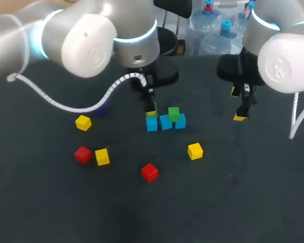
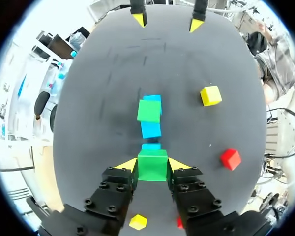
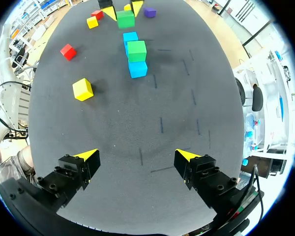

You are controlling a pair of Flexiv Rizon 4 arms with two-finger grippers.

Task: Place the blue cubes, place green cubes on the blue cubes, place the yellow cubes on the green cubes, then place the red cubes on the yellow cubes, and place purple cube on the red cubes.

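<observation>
- The left claw [image 2: 152, 163] is clenched on a green cube [image 2: 152, 168], with one yellow-tipped finger pressed against each side
- This green cube hangs directly over the left end of a row of three blue cubes [image 1: 165, 123] near the middle of the table [image 1: 233, 202]; I cannot tell whether it touches the blue one beneath
- A second green cube [image 1: 173, 113] sits on top of the row, toward its right end
- The right claw [image 3: 137, 156] is released, its fingers spread wide with only bare table between them; it hangs to the right of the row, well apart from it
- One yellow cube [image 1: 195, 151] lies on the table in front of the row's right end
- Another yellow cube [image 1: 83, 122] lies far to the left, and a third yellow cube [image 1: 102, 156] lies just beside a red cube [image 1: 83, 154]
- A second red cube [image 1: 149, 172] lies in front of the row's left end
- The purple cube [image 3: 149, 12] rests on the table to the left of the row, near the left arm's white cable [image 1: 66, 106]
</observation>
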